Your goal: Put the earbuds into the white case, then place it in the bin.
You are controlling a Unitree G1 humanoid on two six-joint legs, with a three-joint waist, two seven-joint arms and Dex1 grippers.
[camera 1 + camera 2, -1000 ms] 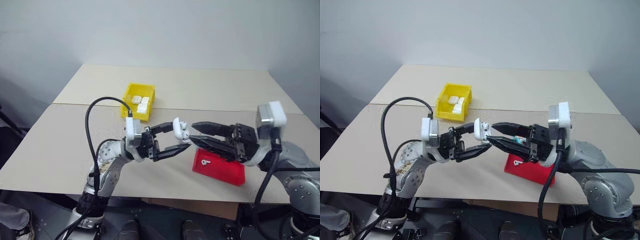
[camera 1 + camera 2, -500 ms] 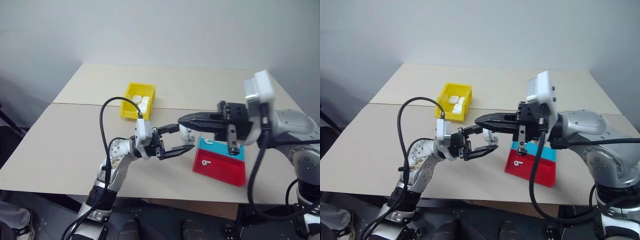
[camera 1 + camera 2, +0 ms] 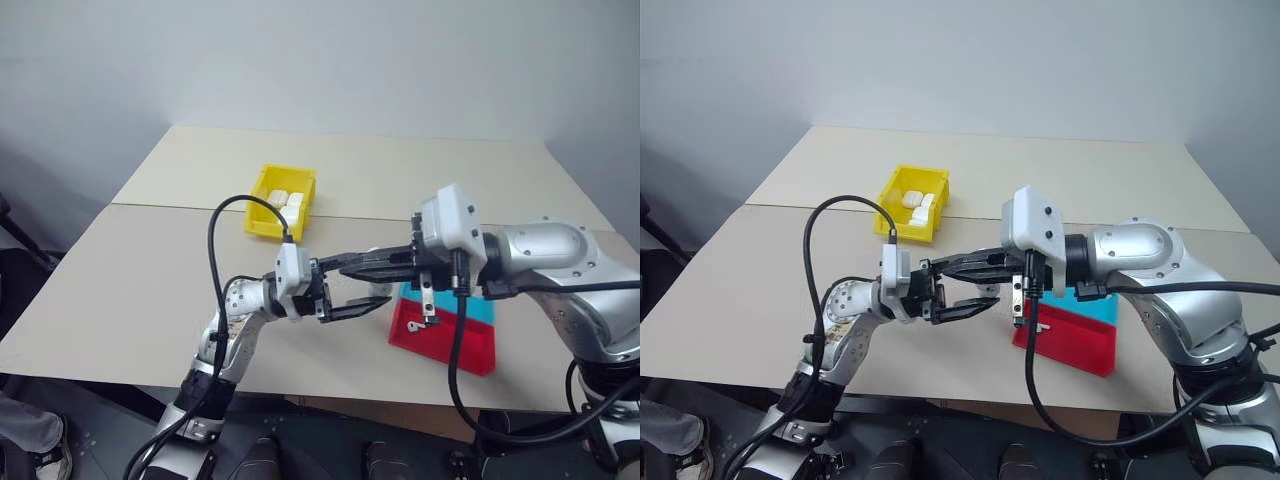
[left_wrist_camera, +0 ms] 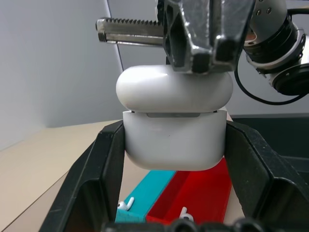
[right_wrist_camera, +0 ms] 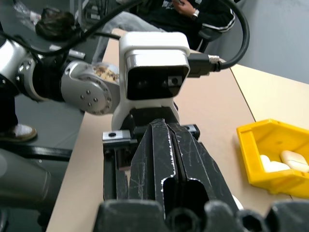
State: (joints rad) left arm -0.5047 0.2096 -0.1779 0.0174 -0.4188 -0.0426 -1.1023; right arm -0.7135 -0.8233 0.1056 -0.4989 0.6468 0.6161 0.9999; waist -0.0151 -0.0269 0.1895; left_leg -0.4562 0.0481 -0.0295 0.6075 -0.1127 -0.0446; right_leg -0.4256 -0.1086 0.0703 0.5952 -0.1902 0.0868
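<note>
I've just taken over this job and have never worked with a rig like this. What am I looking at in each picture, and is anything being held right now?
This is a two-armed humanoid robot, and each arm ends in black two-fingered jaws. The two wide pictures come from the cameras on its head, looking down over a tan table. Its left arm appears on the left. The two close-ups come from cameras on the wrists, looking along each arm's own jaws.

On the table are a yellow bin with some white pieces in it and a red and teal tray. Two earbuds lie in the tray.

The left jaws grip a white case by its sides, above the table, with its lid on top. The right jaws are shut and empty, with their tips at the top of the lid.
</note>
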